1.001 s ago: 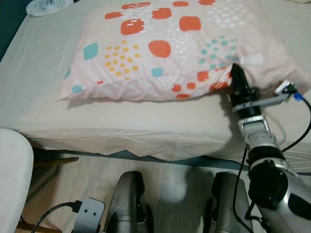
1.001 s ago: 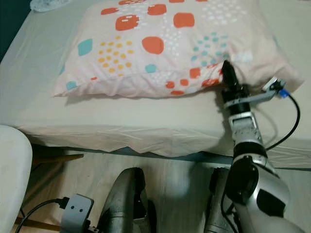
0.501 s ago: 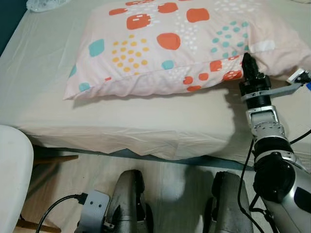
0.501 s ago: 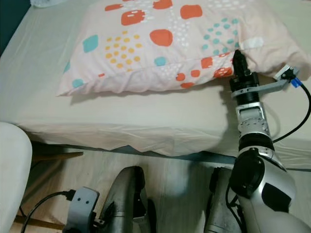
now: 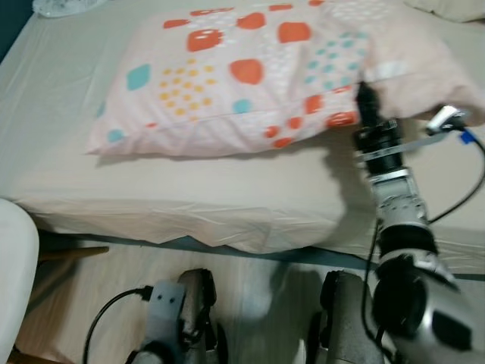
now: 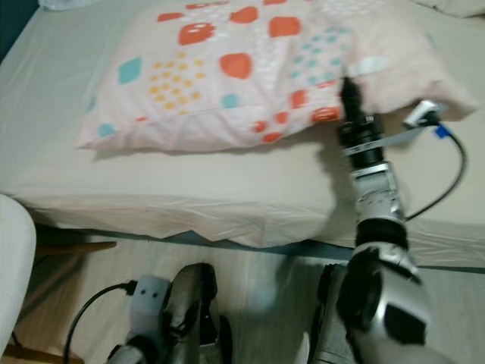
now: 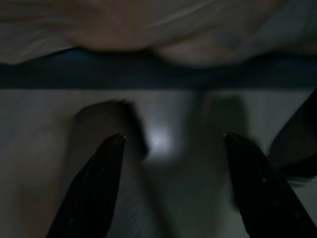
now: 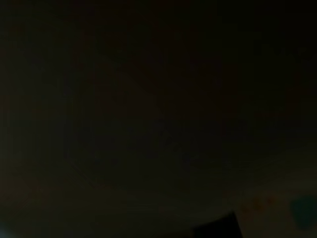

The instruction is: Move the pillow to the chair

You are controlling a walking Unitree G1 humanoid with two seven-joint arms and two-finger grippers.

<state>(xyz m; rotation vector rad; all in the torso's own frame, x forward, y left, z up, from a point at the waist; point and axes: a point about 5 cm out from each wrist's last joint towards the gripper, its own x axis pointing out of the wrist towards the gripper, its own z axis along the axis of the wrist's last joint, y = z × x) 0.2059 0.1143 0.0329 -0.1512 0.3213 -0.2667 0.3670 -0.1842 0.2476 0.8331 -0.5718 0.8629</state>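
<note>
The pillow (image 5: 265, 72) lies only partly on the bed (image 5: 68, 174), the right gripper (image 5: 362, 97) at its four-o'clock corner; whether its fingers pinch fabric I cannot tell. A shallow hold could slip when it pulls. The left gripper (image 7: 171, 186) hangs spread over the floor. The chair (image 5: 14, 265), at eight o'clock, is cut off.

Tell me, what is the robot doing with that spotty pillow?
The robot stands at the bed and reaches its right gripper to the near edge of the spotty pillow, whose right part is being lifted off the bed. The black fingers press against the pillow's seam, but whether they have hold of it cannot be told. The left gripper hangs open, low by the floor. A bit of the white chair shows at the robot's left.
</note>
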